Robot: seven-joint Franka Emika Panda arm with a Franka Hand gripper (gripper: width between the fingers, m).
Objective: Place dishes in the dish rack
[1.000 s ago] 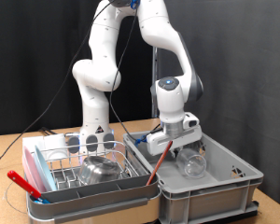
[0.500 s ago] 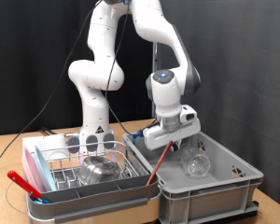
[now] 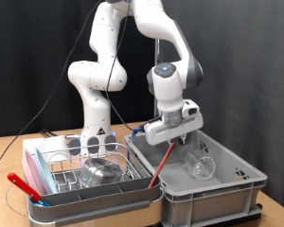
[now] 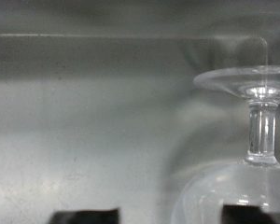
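The dish rack [image 3: 57, 175], silvery wire on a grey tray, stands at the exterior view's left. It holds a shiny steel bowl [image 3: 104, 171] and a white cup [image 3: 76, 145] at its back. My gripper [image 3: 183, 139] hangs open and empty above the grey plastic crate [image 3: 227, 189] at the exterior view's right. A clear stemmed glass [image 3: 201, 168] lies on its side on the crate floor just below it. In the wrist view the stemmed glass [image 4: 259, 126] is close ahead, beside one of the two dark fingertips [image 4: 247, 214], with the grey crate floor behind it.
A red-handled utensil [image 3: 158, 166] stands in the rack's utensil holder, leaning towards the crate. Another red-handled utensil [image 3: 23, 186] lies across the rack's front corner, over the wooden table. The robot's base stands behind the rack.
My gripper has risen a little, still close to the stemmed glass. The glass stays on the crate floor, shifted slightly towards the exterior view's right.
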